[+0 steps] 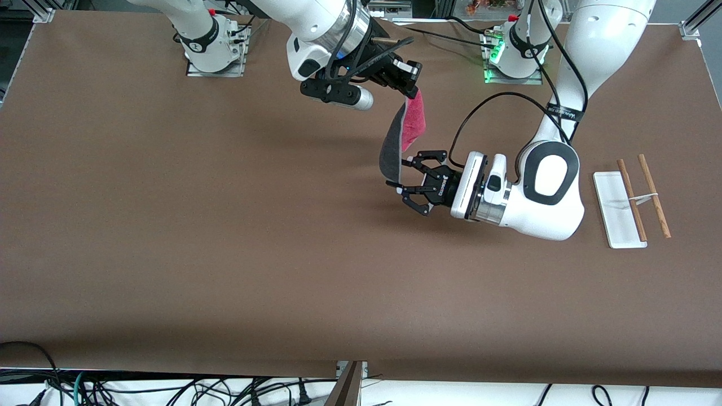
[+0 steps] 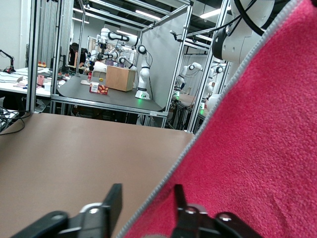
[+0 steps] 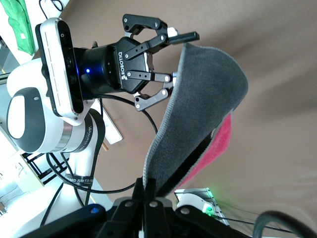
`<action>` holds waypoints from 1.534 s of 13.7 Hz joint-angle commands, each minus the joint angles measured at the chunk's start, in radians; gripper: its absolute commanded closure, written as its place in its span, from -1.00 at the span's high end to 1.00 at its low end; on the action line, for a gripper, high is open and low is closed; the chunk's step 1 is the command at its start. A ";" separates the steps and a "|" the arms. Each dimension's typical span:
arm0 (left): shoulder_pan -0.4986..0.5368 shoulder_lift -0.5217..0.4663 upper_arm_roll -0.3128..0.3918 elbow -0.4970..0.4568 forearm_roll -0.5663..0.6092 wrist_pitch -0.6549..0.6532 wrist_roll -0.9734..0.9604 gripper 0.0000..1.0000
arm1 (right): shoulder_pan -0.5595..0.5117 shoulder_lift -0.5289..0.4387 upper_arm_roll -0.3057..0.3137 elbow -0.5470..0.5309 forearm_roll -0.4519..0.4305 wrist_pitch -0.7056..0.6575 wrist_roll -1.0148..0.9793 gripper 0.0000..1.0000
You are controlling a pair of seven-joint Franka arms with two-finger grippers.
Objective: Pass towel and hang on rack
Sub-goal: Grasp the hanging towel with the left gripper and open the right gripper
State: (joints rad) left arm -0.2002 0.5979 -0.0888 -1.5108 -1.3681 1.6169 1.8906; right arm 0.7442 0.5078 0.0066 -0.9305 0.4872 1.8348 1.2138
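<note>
The towel (image 1: 414, 121) hangs in the air over the middle of the table, with its pink-red face and dark grey face both showing. My right gripper (image 1: 412, 84) is shut on the towel's top corner; in the right wrist view (image 3: 150, 186) its fingers pinch the grey-edged corner of the towel (image 3: 198, 114). My left gripper (image 1: 405, 181) is open at the towel's lower end, its fingers on either side of the edge. In the left wrist view (image 2: 146, 191) the pink face (image 2: 257, 148) fills one side between the spread fingers. The left gripper also shows in the right wrist view (image 3: 181, 57).
The rack (image 1: 617, 208) stands toward the left arm's end of the table, a white base with two brown rods (image 1: 632, 197) joined by a pale crosspiece. The arms' bases stand along the table's edge farthest from the front camera.
</note>
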 commanded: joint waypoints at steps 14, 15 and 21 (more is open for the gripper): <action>0.041 -0.006 0.000 0.006 -0.017 -0.051 0.050 -1.00 | -0.028 -0.018 -0.034 0.007 0.010 -0.011 -0.002 1.00; 0.048 -0.006 0.000 0.003 -0.023 -0.081 0.048 -1.00 | -0.038 -0.029 -0.039 -0.004 0.005 -0.011 -0.013 1.00; 0.180 -0.013 0.009 0.015 0.107 -0.235 -0.004 -1.00 | -0.202 -0.242 -0.062 -0.350 -0.004 -0.049 -0.498 1.00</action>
State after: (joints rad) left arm -0.0653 0.5975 -0.0768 -1.5041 -1.3198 1.4296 1.8971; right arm 0.5951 0.3846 -0.0619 -1.1008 0.4849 1.8045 0.8727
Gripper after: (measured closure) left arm 0.982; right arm 0.000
